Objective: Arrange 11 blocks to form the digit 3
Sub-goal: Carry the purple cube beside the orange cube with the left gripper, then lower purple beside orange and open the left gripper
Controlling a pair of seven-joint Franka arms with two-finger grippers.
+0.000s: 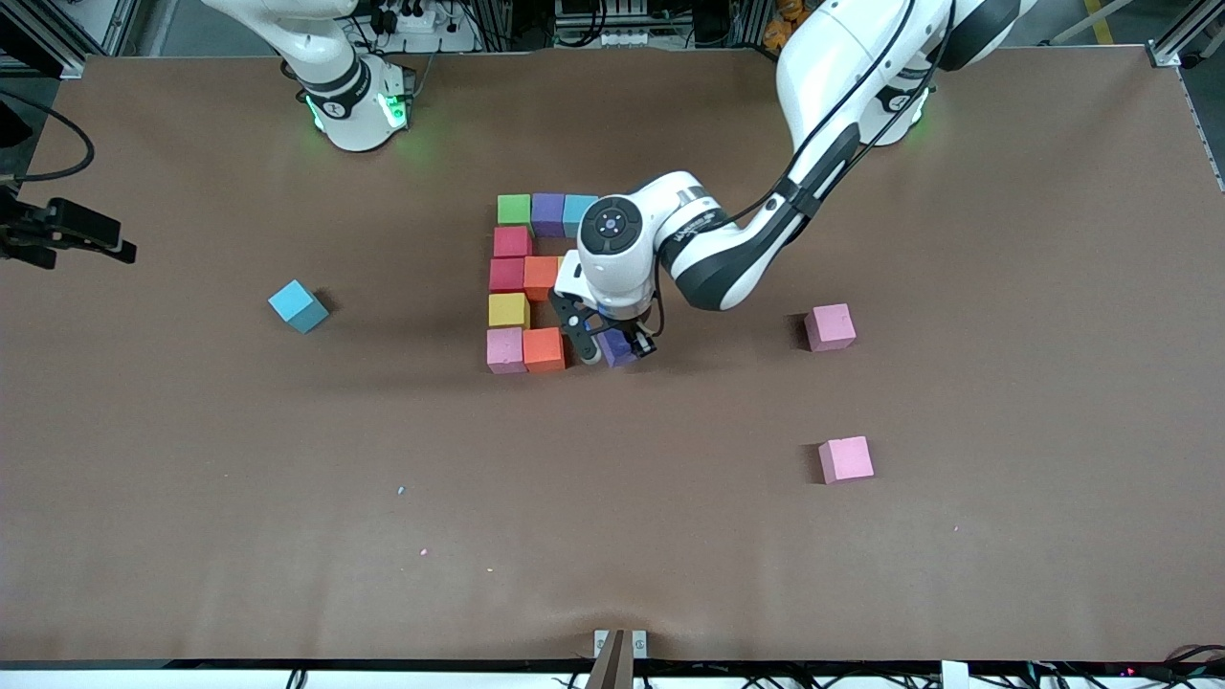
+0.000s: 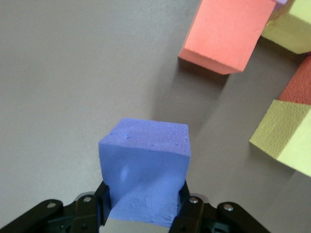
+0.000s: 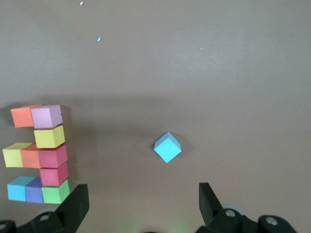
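Observation:
The digit 3 point(image 1: 524, 277) is partly built mid-table from coloured blocks. Its row farthest from the front camera is green point(image 1: 514, 209), purple point(image 1: 547, 212) and light blue point(image 1: 577, 212). The nearest row holds a pink block point(image 1: 505, 349) and an orange block point(image 1: 544, 348). My left gripper point(image 1: 613, 350) is shut on a purple block point(image 2: 146, 162), low over the table just beside that orange block point(image 2: 226, 34), with a small gap between them. My right gripper point(image 3: 142, 208) waits open and empty, high above the table; it shows at the left edge of the front view.
A loose light blue block point(image 1: 298, 306) lies toward the right arm's end of the table. Two loose pink blocks point(image 1: 829, 327) point(image 1: 846, 459) lie toward the left arm's end. The left arm's hand covers part of the figure's middle row.

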